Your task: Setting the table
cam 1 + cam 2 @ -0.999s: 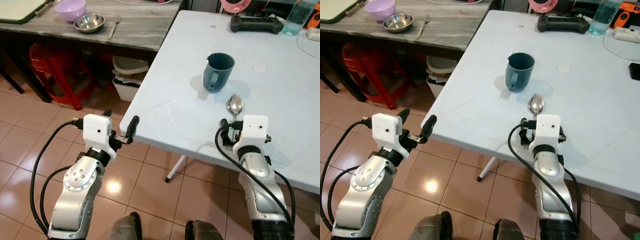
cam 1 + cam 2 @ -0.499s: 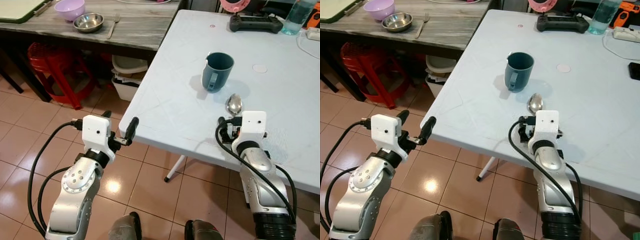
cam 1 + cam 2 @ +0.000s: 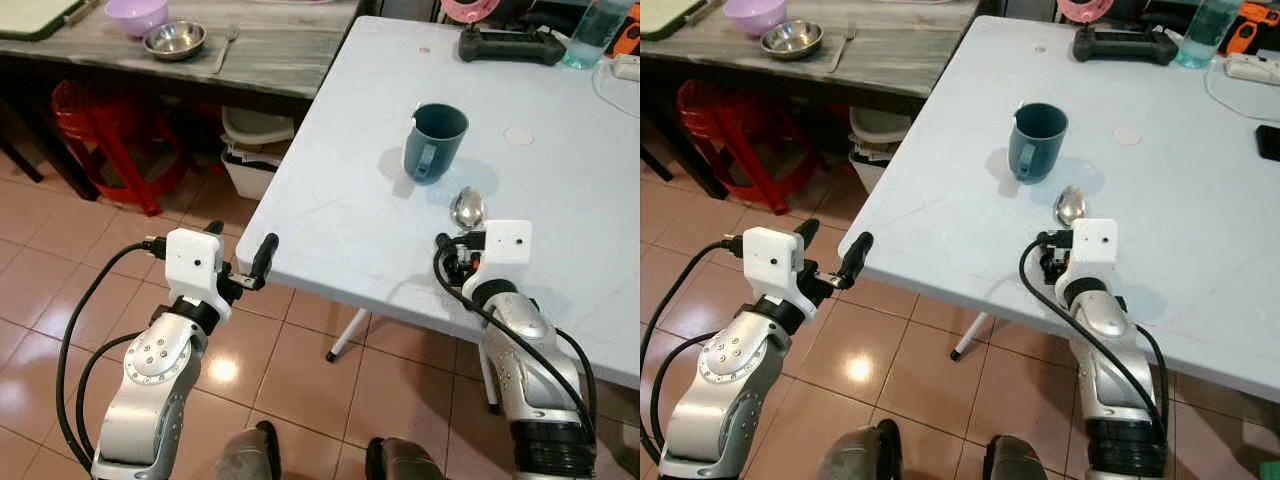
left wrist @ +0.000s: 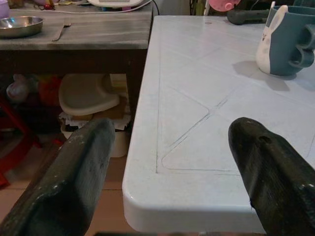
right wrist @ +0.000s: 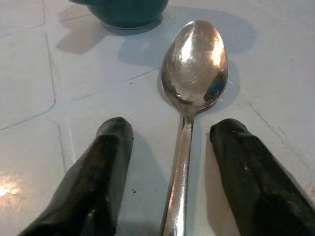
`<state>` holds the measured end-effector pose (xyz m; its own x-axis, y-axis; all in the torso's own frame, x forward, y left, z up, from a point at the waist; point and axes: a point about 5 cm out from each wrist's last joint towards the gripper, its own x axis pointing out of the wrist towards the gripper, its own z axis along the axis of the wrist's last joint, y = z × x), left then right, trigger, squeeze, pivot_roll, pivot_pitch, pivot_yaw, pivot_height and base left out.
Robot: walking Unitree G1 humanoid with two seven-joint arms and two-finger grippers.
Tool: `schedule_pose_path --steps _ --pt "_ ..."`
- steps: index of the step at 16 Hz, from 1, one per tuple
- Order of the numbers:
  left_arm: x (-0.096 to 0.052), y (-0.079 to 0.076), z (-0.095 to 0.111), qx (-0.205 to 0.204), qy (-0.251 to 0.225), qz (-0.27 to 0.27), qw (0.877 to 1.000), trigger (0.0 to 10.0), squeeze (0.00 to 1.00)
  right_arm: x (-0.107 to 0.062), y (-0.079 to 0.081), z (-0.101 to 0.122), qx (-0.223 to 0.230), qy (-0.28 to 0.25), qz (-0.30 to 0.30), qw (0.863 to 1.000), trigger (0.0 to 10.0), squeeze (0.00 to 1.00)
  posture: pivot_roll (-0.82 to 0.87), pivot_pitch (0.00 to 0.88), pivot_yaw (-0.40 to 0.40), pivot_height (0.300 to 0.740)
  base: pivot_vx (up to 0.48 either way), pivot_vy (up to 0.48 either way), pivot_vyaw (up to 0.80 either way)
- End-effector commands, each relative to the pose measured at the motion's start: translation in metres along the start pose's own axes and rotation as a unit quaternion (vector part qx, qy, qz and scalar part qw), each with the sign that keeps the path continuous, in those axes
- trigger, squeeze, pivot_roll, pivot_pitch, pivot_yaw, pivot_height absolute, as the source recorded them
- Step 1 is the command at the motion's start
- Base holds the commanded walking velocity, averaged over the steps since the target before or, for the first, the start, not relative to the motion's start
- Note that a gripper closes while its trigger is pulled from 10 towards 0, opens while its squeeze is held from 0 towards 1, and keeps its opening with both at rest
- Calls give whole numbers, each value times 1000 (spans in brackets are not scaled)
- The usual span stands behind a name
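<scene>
One spoon (image 5: 189, 98) laid flat on the white table (image 3: 330, 200), right gripper (image 5: 172, 162) astride its handle, fingers spread and gripping nothing
Bowl end points toward the blue mug (image 3: 434, 142) just beyond. Left gripper (image 4: 172, 167) open and empty off the table corner. Step judged: spoon placed or about to be taken; next either close or withdraw

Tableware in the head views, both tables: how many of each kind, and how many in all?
Mugs: 1, the teal mug on the white table
Spoons: 1, the spoon lying between the open right pincer fingers
Forks: 1, the fork
Bowls: 2, the steel bowl and purple bowl
Total: 5
</scene>
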<state>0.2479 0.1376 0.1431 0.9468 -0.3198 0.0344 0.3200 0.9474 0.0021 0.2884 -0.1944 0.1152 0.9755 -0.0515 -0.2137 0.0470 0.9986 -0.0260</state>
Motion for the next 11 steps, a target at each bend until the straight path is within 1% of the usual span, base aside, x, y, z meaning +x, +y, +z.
schedule_pose_path --steps 1,3,5,7,9,11 --pt "-1 1 0 3 4 -3 1000 10000 0 -4 -8 -38 25 95 -23 995 0 0 13 197 72 740 0 0 0" --pt "-3 2 0 4 4 -1 1000 10000 0 -6 -10 -39 32 98 -34 994 0 0 14 198 74 740 0 0 0" --pt "-4 1 0 4 6 -2 1000 10000 0 -8 -8 -44 45 104 -33 993 0 0 16 195 76 740 0 0 0" --pt "-4 1 0 6 6 -5 1000 10000 0 -9 -7 -51 74 125 -32 989 0 0 16 192 83 740 0 0 0" --pt "-4 1 0 8 7 -8 1000 10000 0 -10 -6 -56 90 143 -31 985 0 0 15 189 86 740 0 0 0" --pt "-4 1 0 8 8 -8 1000 10000 0 -11 -6 -58 83 151 -28 985 0 0 14 186 85 740 0 0 0"
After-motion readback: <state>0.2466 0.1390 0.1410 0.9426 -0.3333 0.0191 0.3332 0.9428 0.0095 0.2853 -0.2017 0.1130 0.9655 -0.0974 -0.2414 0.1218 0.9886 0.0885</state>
